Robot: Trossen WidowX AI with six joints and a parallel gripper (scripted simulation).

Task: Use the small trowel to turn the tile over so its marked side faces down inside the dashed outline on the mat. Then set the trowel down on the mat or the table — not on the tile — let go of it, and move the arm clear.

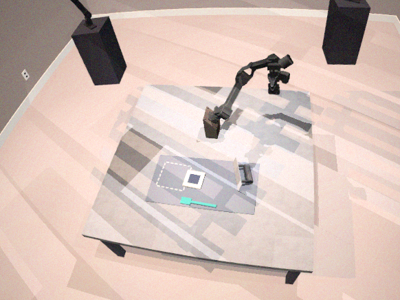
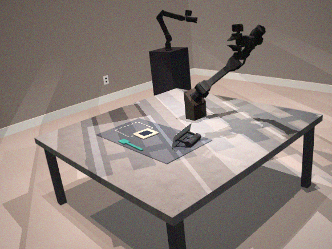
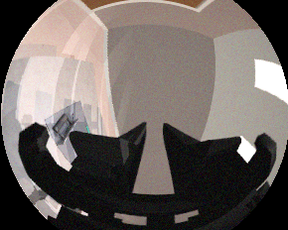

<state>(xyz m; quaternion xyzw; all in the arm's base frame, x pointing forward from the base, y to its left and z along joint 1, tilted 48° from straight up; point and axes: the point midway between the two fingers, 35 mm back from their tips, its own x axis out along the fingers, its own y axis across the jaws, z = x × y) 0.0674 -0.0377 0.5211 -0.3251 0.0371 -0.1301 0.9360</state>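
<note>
You've got a grey patchy table (image 1: 275, 241) on dark legs filling the middle of the top view. Lying straight on it is a grey mat (image 1: 237, 203), just below frame centre, and the arm's brown base block (image 1: 211, 125) stands above the mat, near the table's middle, well apart from it.

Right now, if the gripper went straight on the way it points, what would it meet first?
Nothing near: ahead of the gripper shows only the grey wall. Depth is unclear.
</note>
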